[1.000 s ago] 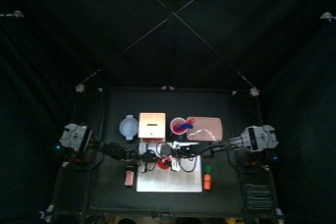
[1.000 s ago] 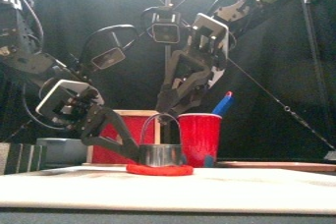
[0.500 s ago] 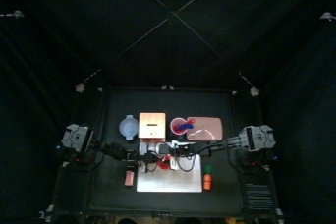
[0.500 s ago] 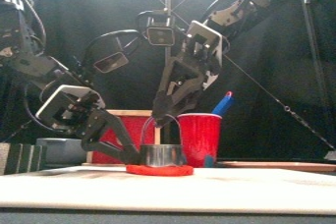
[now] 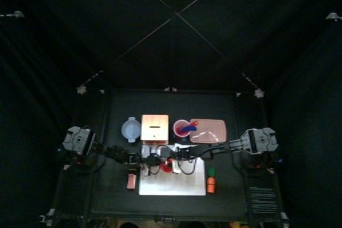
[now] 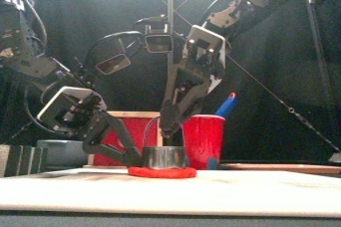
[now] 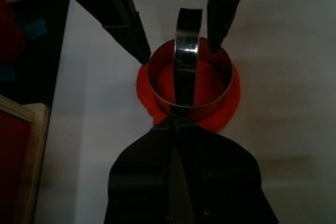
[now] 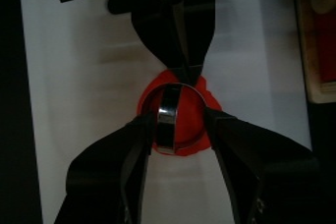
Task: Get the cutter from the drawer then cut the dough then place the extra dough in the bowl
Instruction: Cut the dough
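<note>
While the cutter (image 6: 167, 157) sat on the dough (image 6: 162, 172), lower centre of your front view, your right gripper (image 8: 171, 107) seemingly clasped its handle; your left gripper (image 7: 172, 127) was pinched closed at the dough's rim.

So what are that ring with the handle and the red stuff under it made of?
The cutter looks like polished metal: its band is silvery and shiny, with a wide, flat strip for a handle. The dough looks like soft matte clay, a flat red disc with an uneven edge, though that's a guess.
</note>
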Robot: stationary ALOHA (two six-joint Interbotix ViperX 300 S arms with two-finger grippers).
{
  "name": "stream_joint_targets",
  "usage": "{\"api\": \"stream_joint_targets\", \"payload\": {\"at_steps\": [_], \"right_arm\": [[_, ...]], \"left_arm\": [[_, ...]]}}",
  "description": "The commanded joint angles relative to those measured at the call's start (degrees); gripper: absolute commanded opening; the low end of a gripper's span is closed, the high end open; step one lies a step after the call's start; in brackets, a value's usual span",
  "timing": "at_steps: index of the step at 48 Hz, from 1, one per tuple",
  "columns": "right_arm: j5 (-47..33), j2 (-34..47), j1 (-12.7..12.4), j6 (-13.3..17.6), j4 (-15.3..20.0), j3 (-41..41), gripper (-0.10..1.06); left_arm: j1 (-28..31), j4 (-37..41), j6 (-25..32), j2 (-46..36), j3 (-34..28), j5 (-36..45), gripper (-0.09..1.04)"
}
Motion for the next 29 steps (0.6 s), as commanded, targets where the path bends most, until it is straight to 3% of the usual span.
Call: {"api": "stream_joint_targets", "payload": {"at_steps": [1, 19, 29], "right_arm": [[-0.1, -0.7, -0.1, 0.1, 0.5, -1.5, 0.79], [2.3, -1.7, 0.0, 0.1, 0.9, -3.1, 0.59], [2.3, -1.8, 0.0, 0.1, 0.9, -3.3, 0.55]], "left_arm": [[0.0, 0.0, 0.0, -0.3, -0.7, -0.1, 0.52], [0.1, -0.2, 0.0, -0.2, -0.5, 0.0, 0.52], [0.0, -0.4, -0.1, 0.0, -0.5, 0.0, 0.52]]}}
